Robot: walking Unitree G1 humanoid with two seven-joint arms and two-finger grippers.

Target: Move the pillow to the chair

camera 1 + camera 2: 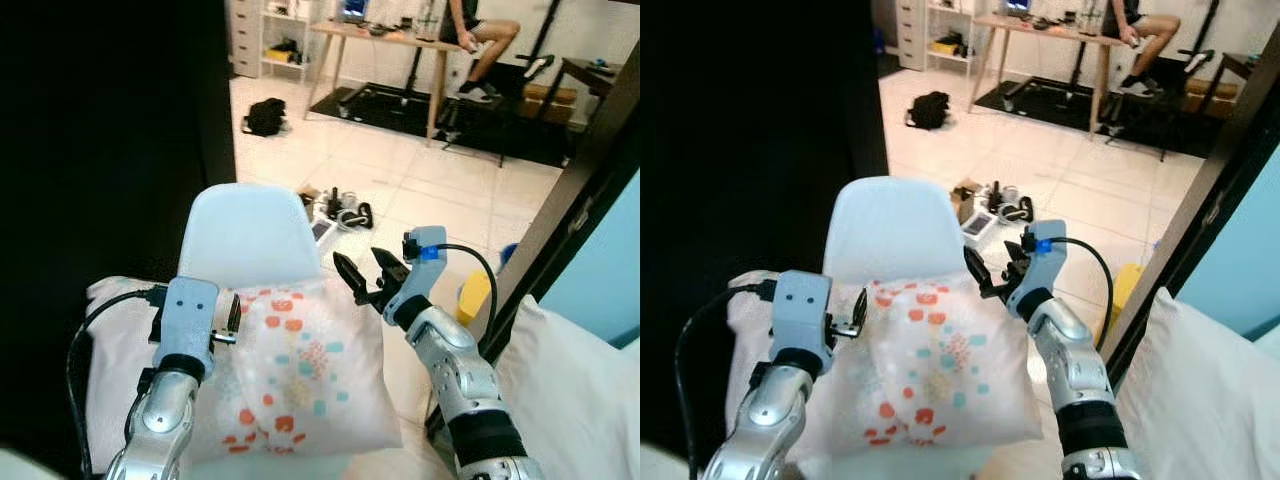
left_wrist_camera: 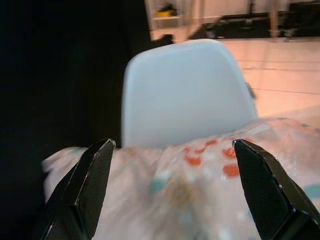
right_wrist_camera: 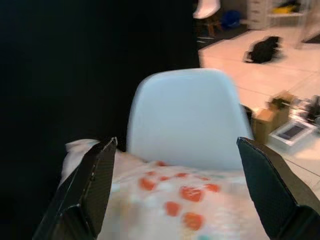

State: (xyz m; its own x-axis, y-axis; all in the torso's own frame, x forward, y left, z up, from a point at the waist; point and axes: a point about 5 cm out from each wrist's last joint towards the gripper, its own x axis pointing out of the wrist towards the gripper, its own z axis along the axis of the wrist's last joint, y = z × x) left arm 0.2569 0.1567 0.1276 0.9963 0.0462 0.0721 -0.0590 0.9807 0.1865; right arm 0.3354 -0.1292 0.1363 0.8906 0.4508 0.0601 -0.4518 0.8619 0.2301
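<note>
Bright room beyond, deep shade at the left

Daylight floods the tiled floor (image 1: 400,180) behind the chair (image 1: 245,235); left of the chair all is black. Both wrist views are softly blurred.

We see a white pillow (image 1: 290,375) scattered with red, orange and teal spots, against a pale blue chair (image 1: 248,236). Beyond, we note cream floor tiles (image 1: 440,180) and a black bag (image 1: 265,117).

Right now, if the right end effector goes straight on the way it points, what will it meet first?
Probably the chair backrest: the right end effector, fingers open, points over the top edge of the pillow at it. Depth is unclear, so it might brush the pillow first.
</note>
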